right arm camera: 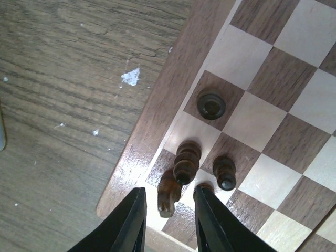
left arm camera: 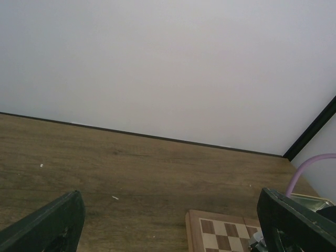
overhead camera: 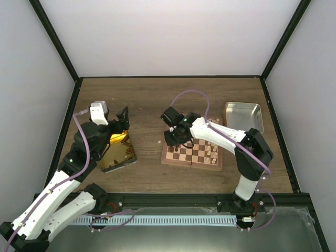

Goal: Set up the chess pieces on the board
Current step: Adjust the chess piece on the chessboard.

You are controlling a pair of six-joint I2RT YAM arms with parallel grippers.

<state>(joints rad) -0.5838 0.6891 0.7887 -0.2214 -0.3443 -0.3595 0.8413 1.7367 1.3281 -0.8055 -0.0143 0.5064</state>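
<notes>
The board (right arm camera: 247, 50) is checkered cream and brown; the chess pieces (right arm camera: 186, 161) before the black right hand (right arm camera: 168, 220) are dark brown.

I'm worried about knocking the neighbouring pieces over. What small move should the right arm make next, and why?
Probably lift the right gripper straight up. Its jaws stand open on either side of a dark piece near the corner of the board, seemingly not touching it. A taller dark piece stands just beyond, so sideways travel risks toppling it.

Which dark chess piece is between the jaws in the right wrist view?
The leftmost dark piece, in the gap between the jaws; the others stand beyond them.
</notes>
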